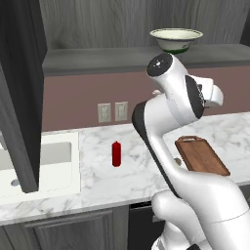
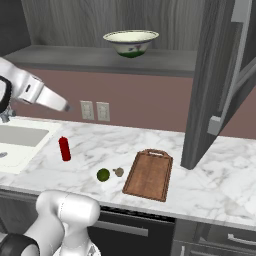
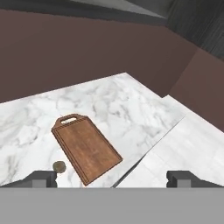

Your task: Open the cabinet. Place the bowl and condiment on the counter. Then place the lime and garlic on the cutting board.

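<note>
Sink (image 2: 20,137) sits far left, then the condiment (image 2: 64,148) upright on the counter (image 2: 210,190). Next come the lime (image 2: 103,174) and garlic (image 2: 119,172), just beside each other, near the cutting board (image 2: 149,174) but off it, I think. Bowl (image 2: 131,42) sits up in the open cabinet (image 2: 220,80). Gripper (image 3: 112,178) hangs up high, short of the board, fingers spread wide, nothing in them.
</note>
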You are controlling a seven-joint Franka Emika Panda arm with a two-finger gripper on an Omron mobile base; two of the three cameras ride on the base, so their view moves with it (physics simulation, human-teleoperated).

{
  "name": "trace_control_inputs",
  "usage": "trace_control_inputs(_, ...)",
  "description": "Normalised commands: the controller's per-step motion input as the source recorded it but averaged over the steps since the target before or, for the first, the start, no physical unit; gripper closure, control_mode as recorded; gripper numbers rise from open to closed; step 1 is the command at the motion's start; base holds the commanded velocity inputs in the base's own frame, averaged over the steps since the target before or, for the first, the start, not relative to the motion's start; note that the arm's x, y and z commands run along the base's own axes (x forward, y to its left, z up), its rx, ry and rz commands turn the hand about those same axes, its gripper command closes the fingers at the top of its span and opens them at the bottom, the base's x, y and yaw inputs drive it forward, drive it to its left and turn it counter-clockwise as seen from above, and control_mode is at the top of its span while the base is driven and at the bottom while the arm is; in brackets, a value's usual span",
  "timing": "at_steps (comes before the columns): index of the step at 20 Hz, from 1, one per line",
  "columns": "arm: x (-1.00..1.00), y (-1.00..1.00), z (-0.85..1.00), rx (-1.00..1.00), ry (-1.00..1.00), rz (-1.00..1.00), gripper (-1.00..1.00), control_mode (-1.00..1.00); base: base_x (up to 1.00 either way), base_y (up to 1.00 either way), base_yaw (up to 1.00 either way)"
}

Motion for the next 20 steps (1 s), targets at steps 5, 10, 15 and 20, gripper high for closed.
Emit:
trace_control_inputs(5,-0.19,-0.06,0.1,0.03,-0.14,0.0,-1.0,-1.0,0.0,0.0,0.0)
trace_control_inputs(10,-0.2,-0.02,0.11,0.02,-0.27,0.0,-1.0,-1.0,0.0,0.0,0.0)
trace_control_inputs(15,-0.03,-0.12,0.12,0.09,-0.19,0.0,-1.0,-1.0,0.0,0.0,0.0)
trace_control_inputs(20,0.0,-0.16,0.05,0.11,-0.1,0.01,-1.0,-1.0,0.0,0.0,0.0)
